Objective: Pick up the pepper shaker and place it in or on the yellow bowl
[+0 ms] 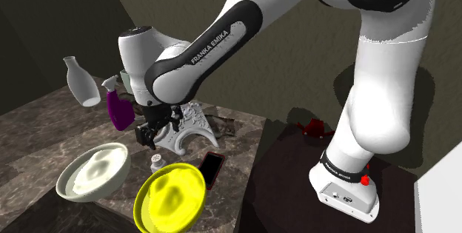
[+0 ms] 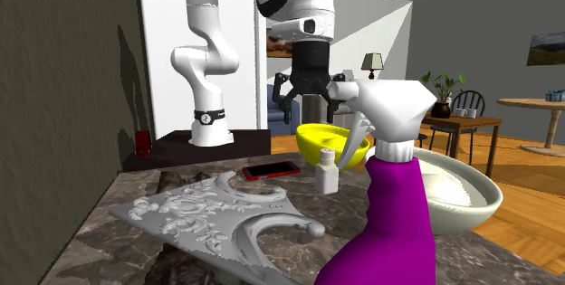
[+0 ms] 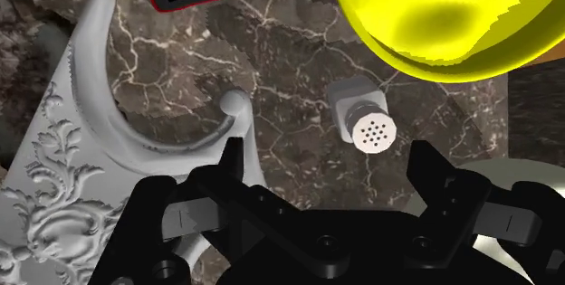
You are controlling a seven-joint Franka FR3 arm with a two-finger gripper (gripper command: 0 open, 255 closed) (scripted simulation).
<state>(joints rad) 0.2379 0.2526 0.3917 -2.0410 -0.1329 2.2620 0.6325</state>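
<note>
Across the dark marble desk (image 1: 41,132) reaches the white arm (image 1: 370,69) from its dark stand (image 1: 289,187), bent down over the things laid out there. A wide white bowl (image 1: 68,174) sits toward the shoulder view's left, and the yellow bowl (image 1: 146,194) sits just beside it at the desk's near edge. A grey ornament (image 2: 213,211) with carved scrollwork and a curved arch lies flat under the arm's wrist. A purple spray bottle (image 1: 118,109) with a pale trigger head stands behind it, and a white narrow-necked vase (image 1: 80,82) stands farther back. The black pincer (image 3: 328,152) hangs above the desk, pointing down, its fingers spread wide with nothing between them. A black phone (image 1: 212,168) in a red case lies flat between the ornament and the yellow bowl. The pepper shaker (image 3: 362,116), small and white with a holed cap, stands upright on the marble just beside the yellow bowl's rim, below the pincer and apart from both fingers.
</note>
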